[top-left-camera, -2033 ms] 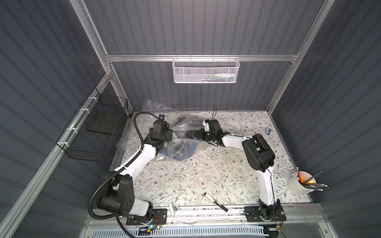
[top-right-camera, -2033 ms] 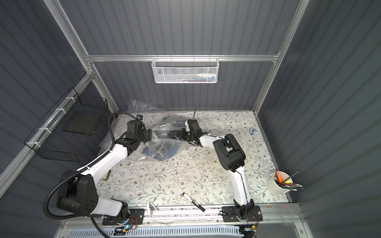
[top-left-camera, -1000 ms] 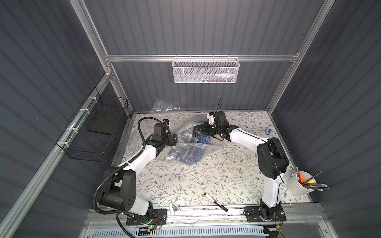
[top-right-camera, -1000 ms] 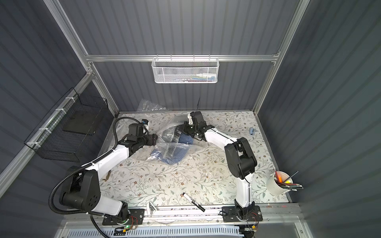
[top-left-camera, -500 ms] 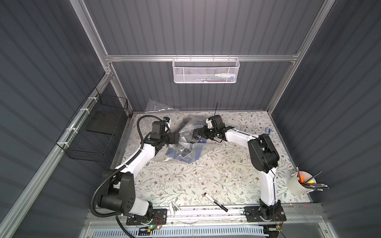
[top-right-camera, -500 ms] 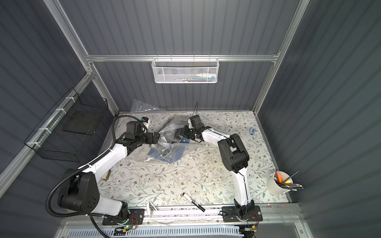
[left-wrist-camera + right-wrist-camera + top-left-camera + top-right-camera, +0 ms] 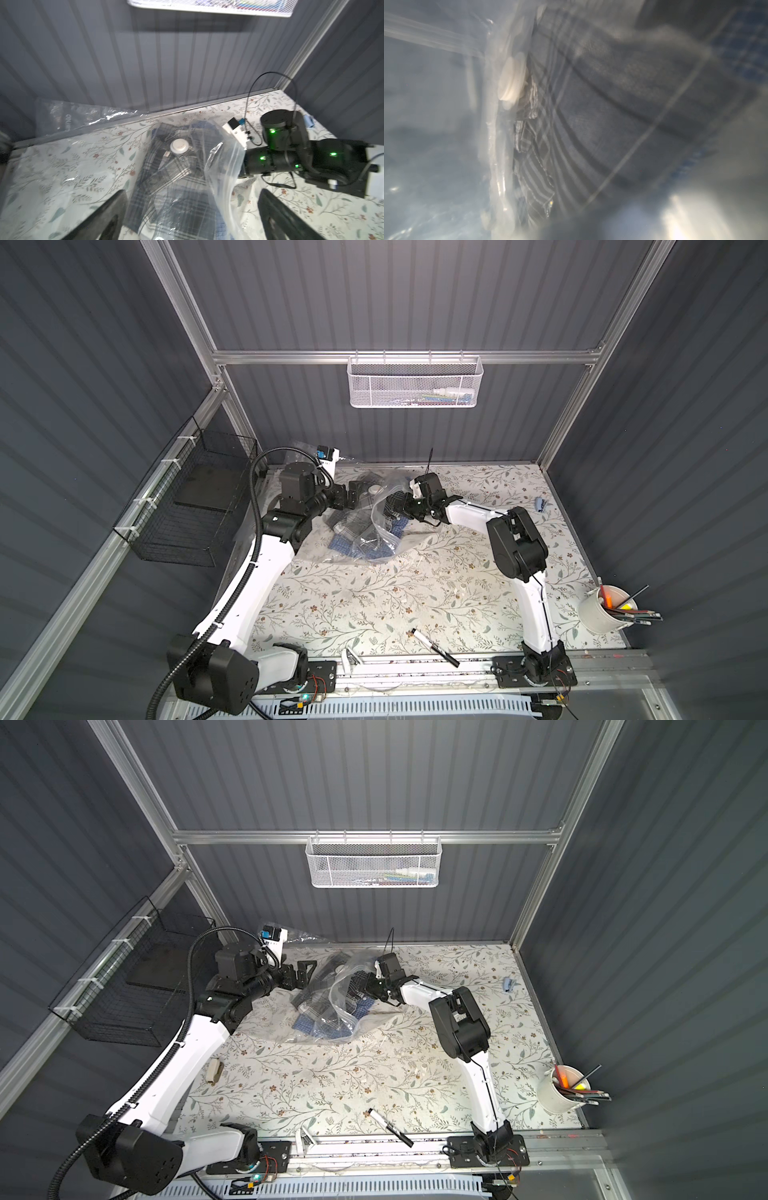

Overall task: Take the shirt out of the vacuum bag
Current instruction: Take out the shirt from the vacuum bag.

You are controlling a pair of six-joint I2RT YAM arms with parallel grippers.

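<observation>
Back-left tabletop (image 7: 374, 605) | vacuum bag (image 7: 384, 531) with shirt (image 7: 345, 545) slumped lower than before, room toward front edge | left gripper (image 7: 192, 192) spread wide | right gripper (image 7: 393, 510) closed under plastic, hold unseen

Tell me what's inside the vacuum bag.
A crumpled plaid shirt shows through the clear vacuum bag, beneath its white valve cap. Anything under the shirt's folds is covered.
</observation>
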